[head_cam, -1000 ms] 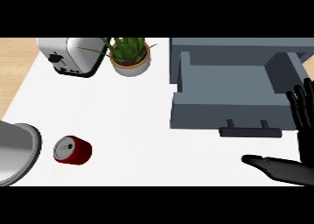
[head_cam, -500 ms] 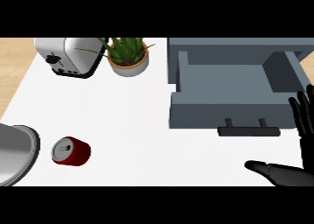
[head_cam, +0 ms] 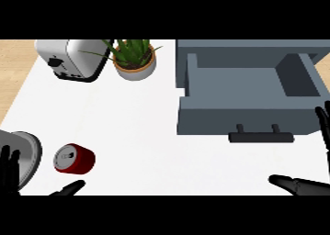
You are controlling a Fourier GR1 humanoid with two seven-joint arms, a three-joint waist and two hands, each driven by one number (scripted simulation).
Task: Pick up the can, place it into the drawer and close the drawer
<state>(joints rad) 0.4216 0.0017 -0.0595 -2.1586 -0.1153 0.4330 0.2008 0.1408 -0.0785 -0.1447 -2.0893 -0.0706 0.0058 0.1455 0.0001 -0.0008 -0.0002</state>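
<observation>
Nearby, toaster (head_cam: 73,59) and plant (head_cam: 134,58) stand behind the can (head_cam: 74,159).

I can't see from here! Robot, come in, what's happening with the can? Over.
Left hand open, low left by the can. Right hand open, beside the drawer. Can upright, not held. Drawer open, nothing in the way.

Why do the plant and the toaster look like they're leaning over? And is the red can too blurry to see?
In the head view, the plant and toaster near the top tilt outward because of the steep downward camera angle. The can shows clearly enough, red with a grey top, standing upright.
</observation>
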